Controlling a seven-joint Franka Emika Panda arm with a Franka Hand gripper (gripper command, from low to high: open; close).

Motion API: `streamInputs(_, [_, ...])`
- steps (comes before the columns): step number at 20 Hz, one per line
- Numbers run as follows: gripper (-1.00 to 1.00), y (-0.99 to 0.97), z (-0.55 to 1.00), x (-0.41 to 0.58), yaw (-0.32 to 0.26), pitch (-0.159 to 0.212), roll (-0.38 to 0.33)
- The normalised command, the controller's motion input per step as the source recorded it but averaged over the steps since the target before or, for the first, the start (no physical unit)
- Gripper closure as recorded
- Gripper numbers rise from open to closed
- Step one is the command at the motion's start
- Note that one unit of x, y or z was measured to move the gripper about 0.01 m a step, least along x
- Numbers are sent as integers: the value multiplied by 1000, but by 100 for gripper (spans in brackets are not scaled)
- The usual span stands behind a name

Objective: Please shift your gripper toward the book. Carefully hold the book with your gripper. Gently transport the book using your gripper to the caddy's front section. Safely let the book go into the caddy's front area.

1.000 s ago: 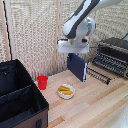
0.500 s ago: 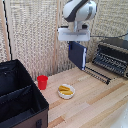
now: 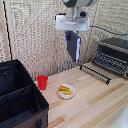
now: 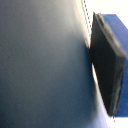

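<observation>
One book (image 3: 74, 45) hangs upright, long axis vertical.

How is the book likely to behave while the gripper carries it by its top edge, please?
The book hangs straight below the gripper without sagging, so it is probably stiff. Held only at its top, it may swing. Its cover looks smooth in the wrist view, so it could slip.

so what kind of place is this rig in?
Probably a mock kitchen bench in a lab. A light wooden tabletop carries a toaster oven, a white bowl of yellow food and a red cup, with a woven screen as backdrop.
</observation>
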Motion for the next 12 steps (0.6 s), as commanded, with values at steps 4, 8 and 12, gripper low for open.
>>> streamInputs(4, [100,596,399,0,-203,-31,-13])
streamInputs(8, [100,618,186,0,-217,-16,-14])
streamInputs(12, [100,646,79,0,-213,-7,-14])
